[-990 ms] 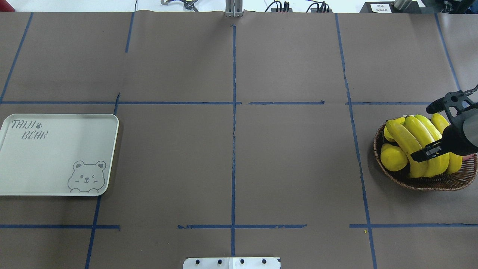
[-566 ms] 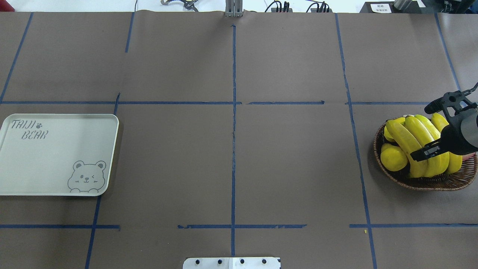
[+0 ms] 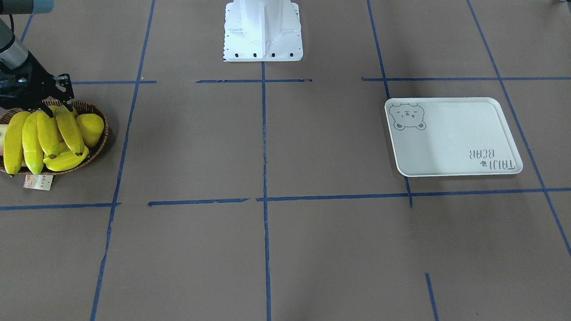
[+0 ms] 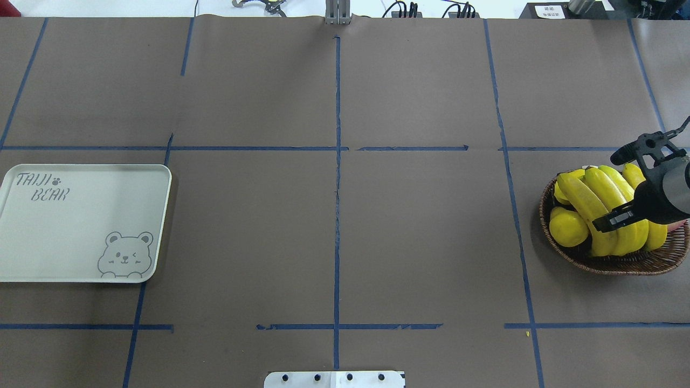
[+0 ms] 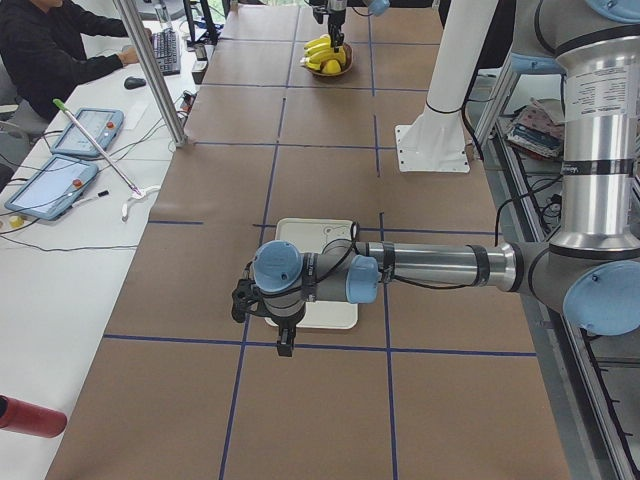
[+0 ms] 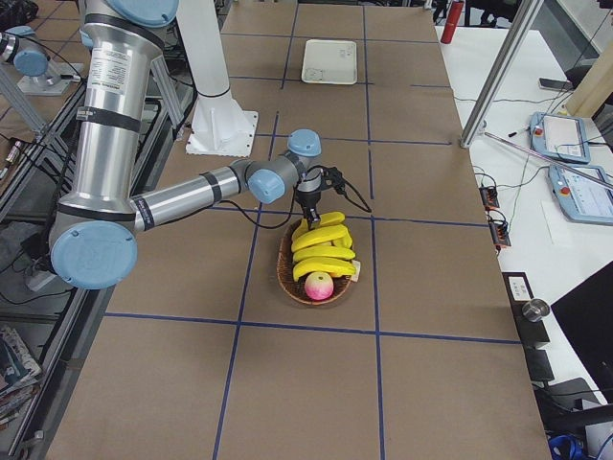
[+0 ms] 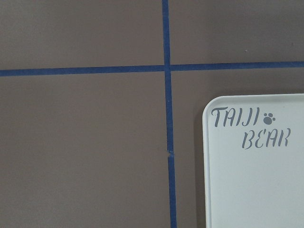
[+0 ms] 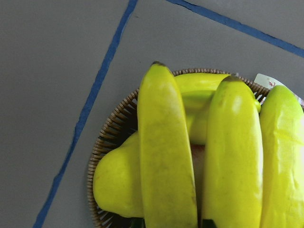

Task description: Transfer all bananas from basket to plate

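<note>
Several yellow bananas (image 4: 598, 205) lie side by side in the brown wicker basket (image 4: 614, 265) at the table's right end. They also show in the front view as bananas (image 3: 40, 133) in the basket (image 3: 101, 133), and fill the right wrist view as bananas (image 8: 166, 156). My right gripper (image 4: 620, 188) hangs just above them, its fingers part open; the front view shows this gripper (image 3: 58, 108) at their robot-side ends. The white plate (image 4: 81, 226) lies bare at the far left. My left gripper (image 5: 283, 340) hovers by the plate (image 5: 300, 232); I cannot tell its state.
A plump yellow pear-shaped fruit (image 4: 567, 226) fills the basket's inner side, and a pink fruit (image 6: 319, 285) lies at its outer end. A paper tag (image 3: 38, 182) hangs off the rim. The robot base (image 3: 263, 31) stands mid-table. A person (image 5: 50, 50) sits at a side desk.
My right gripper has closed slightly over the bananas and is now part open. The bananas and the plate have not moved.
</note>
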### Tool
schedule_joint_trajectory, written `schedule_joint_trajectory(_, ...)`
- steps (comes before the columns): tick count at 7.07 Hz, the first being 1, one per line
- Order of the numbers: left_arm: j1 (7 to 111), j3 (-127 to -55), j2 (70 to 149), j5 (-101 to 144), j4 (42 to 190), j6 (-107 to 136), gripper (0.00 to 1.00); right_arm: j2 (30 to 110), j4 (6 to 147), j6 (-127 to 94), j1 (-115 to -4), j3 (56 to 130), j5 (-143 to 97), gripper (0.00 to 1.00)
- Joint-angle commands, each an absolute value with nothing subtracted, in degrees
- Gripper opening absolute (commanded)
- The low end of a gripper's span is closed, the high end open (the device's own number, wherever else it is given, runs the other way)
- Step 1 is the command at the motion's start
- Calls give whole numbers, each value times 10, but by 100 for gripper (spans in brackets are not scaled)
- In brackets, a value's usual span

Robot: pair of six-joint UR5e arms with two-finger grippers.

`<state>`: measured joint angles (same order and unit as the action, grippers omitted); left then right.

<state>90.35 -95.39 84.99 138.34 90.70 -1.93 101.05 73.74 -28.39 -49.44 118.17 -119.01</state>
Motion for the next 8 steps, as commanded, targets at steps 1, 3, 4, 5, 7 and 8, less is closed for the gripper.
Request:
schedule_joint_trajectory(1, 904, -955, 850, 1383, 907, -18, 100, 1010, 737, -284, -487, 1177, -1189, 52)
schedule_joint_trajectory(3, 904, -954, 850, 1383, 907, -18, 100, 1008, 737, -283, -486, 1167, -1189, 52)
schedule_joint_trajectory(4, 904, -955, 850, 1383, 906, -18, 100, 1008, 737, -283, -486, 1165, -1189, 52)
schedule_joint_trajectory(5, 904, -955, 850, 1383, 907, -9, 100, 1007, 737, -283, -484, 1165, -1189, 52)
schedule_joint_trajectory(7, 904, -955, 850, 1383, 907, -2, 100, 1006, 737, -284, -482, 1165, -1189, 52)
schedule_joint_trajectory(8, 904, -955, 850, 1383, 907, -2, 100, 1004, 737, -284, -479, 1158, -1189, 52)
